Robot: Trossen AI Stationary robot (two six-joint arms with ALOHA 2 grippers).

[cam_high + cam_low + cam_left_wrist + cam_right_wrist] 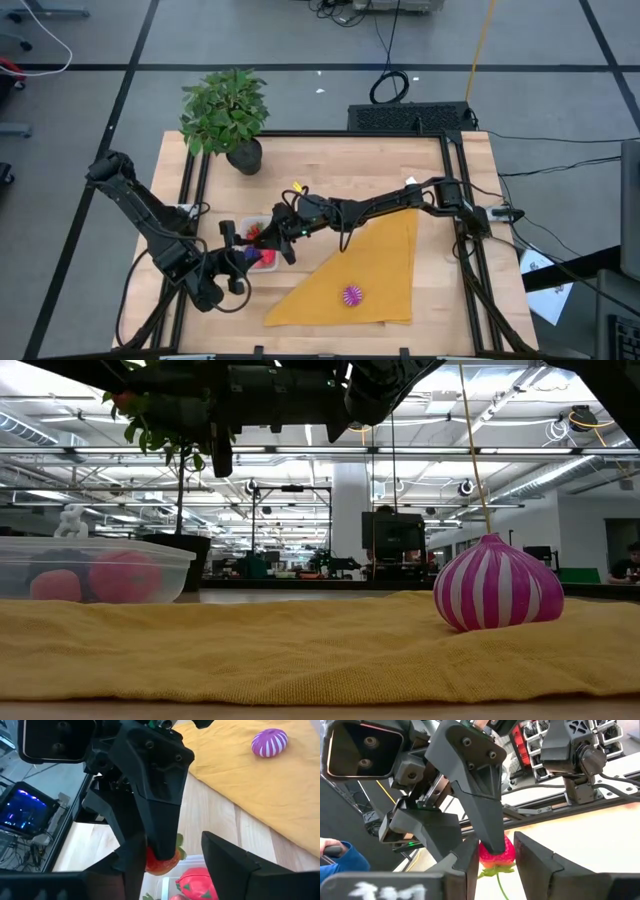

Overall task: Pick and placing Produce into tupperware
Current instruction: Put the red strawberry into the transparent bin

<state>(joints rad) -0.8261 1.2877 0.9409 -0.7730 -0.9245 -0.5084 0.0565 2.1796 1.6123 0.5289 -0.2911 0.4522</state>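
Strawberry [496, 854] sits clamped in right pincer [495, 857] above the tupperware [255, 243].

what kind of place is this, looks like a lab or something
Most likely a robotics lab or workshop. The low view shows an open hall with ceiling pipes and strip lighting; the high view shows a framed wooden table on a taped floor with loose cables.

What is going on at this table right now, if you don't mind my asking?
The robot is packing toy produce into a clear tupperware at the table's left. The right end effector is shut on a small red strawberry and holds it over the container, which already has red and pink pieces inside. The left end effector waits above the box. A magenta striped piece lies on the yellow cloth.
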